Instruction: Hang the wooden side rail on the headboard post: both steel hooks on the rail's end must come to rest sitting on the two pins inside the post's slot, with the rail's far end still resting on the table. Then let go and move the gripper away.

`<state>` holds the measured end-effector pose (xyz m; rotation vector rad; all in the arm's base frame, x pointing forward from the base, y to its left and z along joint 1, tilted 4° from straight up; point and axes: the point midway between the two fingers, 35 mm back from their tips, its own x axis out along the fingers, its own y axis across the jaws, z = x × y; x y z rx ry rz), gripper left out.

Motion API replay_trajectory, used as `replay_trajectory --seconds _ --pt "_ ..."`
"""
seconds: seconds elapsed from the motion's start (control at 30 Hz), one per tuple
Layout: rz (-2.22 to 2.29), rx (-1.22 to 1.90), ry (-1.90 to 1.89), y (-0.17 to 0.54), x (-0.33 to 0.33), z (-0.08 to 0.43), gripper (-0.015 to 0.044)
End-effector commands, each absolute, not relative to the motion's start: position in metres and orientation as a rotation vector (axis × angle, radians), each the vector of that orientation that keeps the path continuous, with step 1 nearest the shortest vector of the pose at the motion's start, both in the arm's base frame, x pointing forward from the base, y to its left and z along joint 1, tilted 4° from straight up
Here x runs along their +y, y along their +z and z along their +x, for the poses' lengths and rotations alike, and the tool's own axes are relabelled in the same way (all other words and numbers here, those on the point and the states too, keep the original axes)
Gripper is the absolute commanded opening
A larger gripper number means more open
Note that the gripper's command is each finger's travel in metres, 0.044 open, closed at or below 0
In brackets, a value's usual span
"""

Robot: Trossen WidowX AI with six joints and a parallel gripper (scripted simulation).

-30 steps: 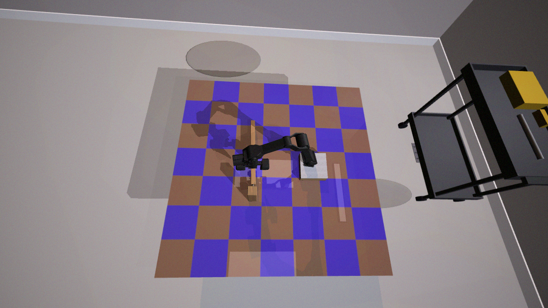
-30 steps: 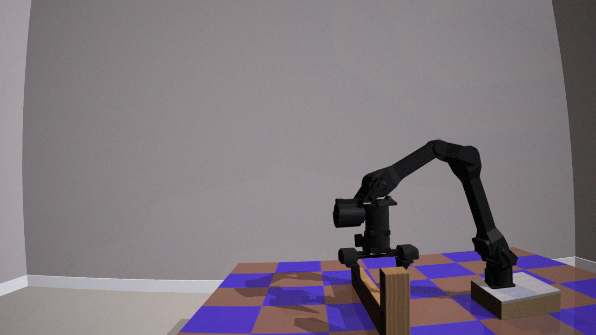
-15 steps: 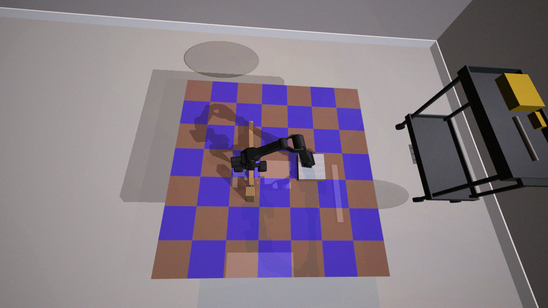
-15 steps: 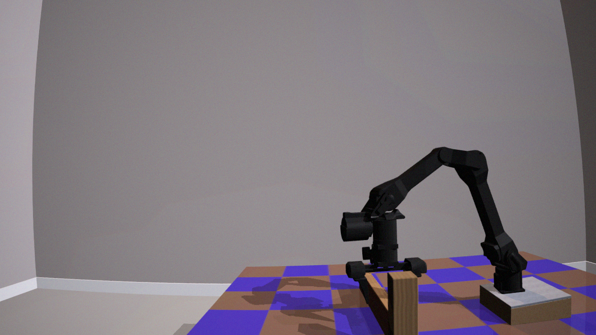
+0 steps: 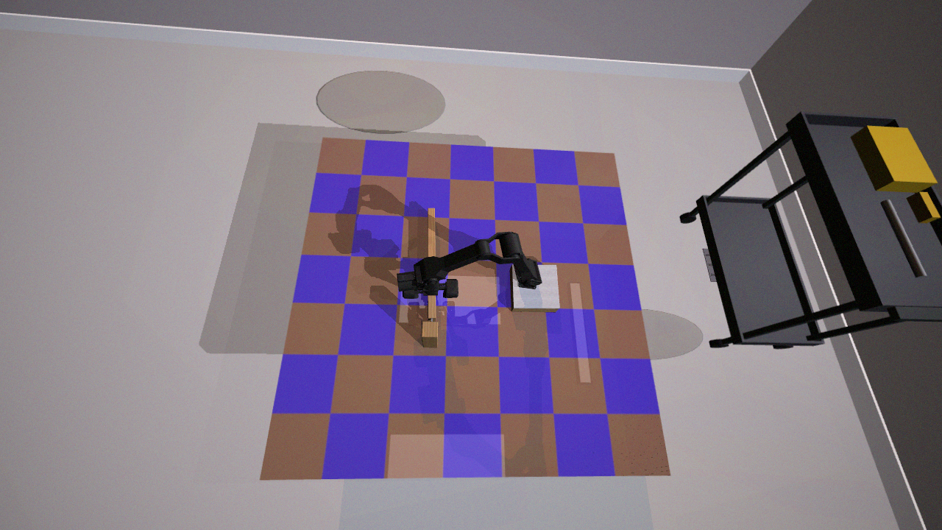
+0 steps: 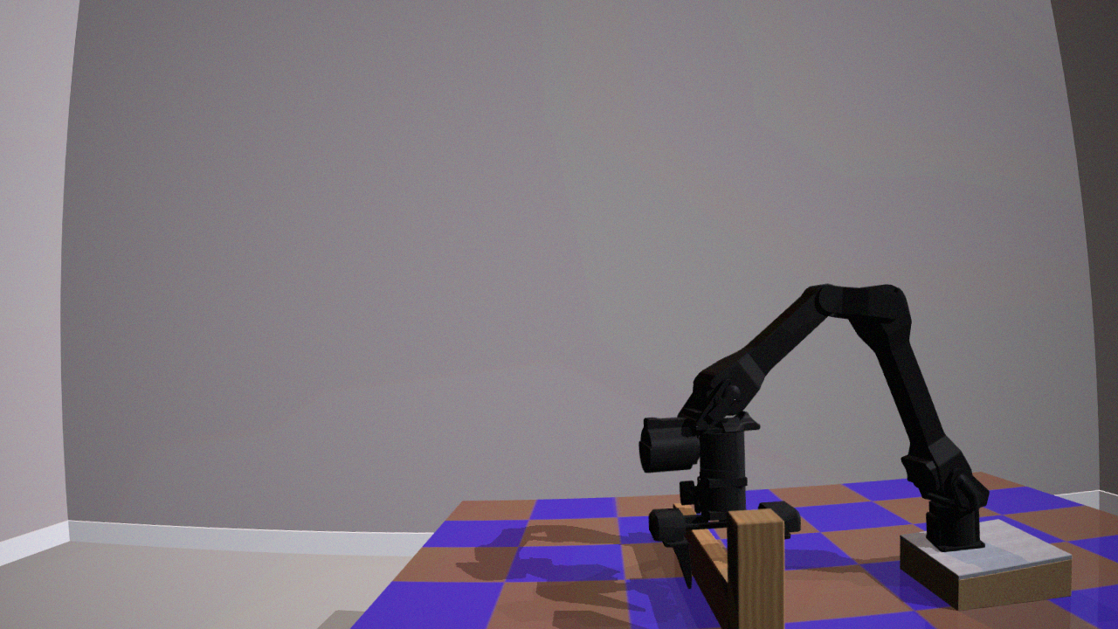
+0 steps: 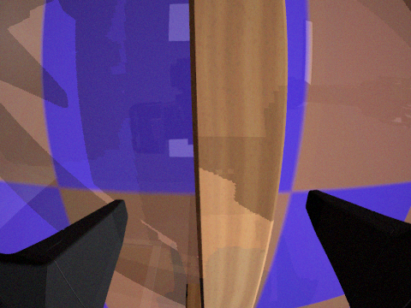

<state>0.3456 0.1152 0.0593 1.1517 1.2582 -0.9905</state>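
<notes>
Room: your open gripper straddles the wooden rail, gripping nothing, gaps both sides in the wrist view.
Rail: left of center in the top view, long axis running up-down, lower end toward the post.

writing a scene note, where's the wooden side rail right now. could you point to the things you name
In the top view the long light-brown wooden side rail [image 5: 431, 227] [image 6: 709, 551] [image 7: 240, 85] runs under the open black tool [image 5: 430, 288] [image 7: 219, 205], left of the white-topped base block [image 5: 546, 299] [image 6: 1016, 588], its near end beside the square wooden post [image 5: 429, 334] [image 6: 760, 570].
</notes>
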Motion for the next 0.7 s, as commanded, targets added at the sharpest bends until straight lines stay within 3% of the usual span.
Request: replay_trajectory --seconds 0.0,0.5,0.67 --pt "1.149 1.257 -1.000 0.051 0.114 0.344 0.0440" --pt "1.149 1.257 -1.000 0.032 0.115 0.344 0.0440" --pt "1.149 1.257 -1.000 0.032 0.115 0.344 0.0309"
